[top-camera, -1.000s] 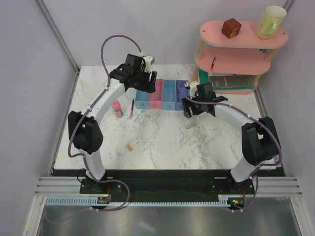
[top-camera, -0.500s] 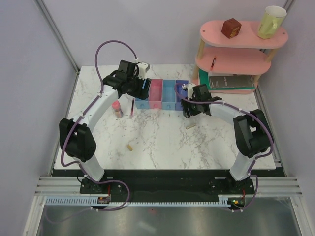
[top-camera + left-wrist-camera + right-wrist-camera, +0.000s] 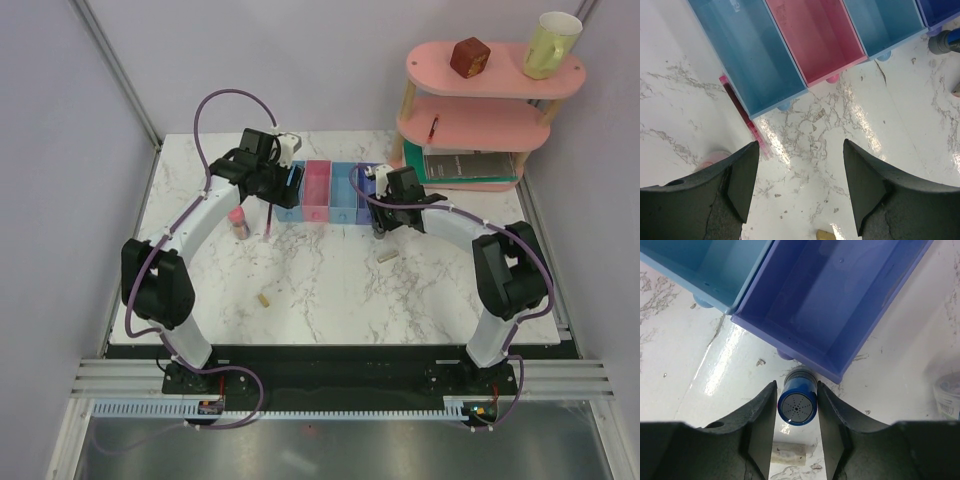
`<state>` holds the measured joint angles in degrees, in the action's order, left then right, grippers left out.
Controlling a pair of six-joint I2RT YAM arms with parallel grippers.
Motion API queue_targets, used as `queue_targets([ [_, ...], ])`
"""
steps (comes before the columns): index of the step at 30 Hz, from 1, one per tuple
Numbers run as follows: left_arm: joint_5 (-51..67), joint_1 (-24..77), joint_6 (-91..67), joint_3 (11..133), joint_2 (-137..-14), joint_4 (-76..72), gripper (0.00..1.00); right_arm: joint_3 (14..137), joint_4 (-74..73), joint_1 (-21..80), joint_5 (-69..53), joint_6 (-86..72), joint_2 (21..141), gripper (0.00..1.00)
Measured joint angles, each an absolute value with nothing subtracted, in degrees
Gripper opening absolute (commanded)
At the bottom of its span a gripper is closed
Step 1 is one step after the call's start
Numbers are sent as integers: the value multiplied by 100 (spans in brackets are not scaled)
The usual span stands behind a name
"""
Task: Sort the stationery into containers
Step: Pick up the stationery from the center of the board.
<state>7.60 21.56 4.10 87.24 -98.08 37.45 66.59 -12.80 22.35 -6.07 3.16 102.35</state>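
Blue cylinder (image 3: 797, 402), bottom centre, now pinched between the right gripper's (image 3: 796, 391) closing fingers below the purple bin (image 3: 790, 342), ready for lifting; left gripper (image 3: 800, 150) hangs wide open, empty.

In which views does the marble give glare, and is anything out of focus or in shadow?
Left wrist view: a white glare streak on the table near the pink bin; the pincer fingers are dark and soft. Right wrist view: strong glare beside the blue cylinder; the clear tub at the right edge is blurred. Top view: even light, faint shadows only.
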Motion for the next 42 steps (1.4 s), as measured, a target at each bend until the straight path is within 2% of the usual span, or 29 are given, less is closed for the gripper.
queue_targets([
  [8,764,2121,410,8680,-9808,3719,75,6646,-1304,2342,-552,325,10202,32],
  [9,764,2121,408,8680,-9808,3712,75,6646,-1326,2346,-550,329,10193,26],
  [15,773,2106,408,8652,-9800,3699,75,6646,-1505,2392,-495,381,10062,11],
  [24,718,2091,410,8285,-9682,3601,75,6689,-2171,2746,-572,838,9417,8],
  [33,436,1863,410,7950,-9607,3527,75,7566,-2816,2888,-666,1135,9242,8],
  [37,392,1806,416,7765,-9400,3489,75,8152,-2923,2919,-661,1234,9386,7],
  [42,355,1806,506,7529,-9030,3417,75,9209,-2875,2958,-661,1315,10121,7],
])
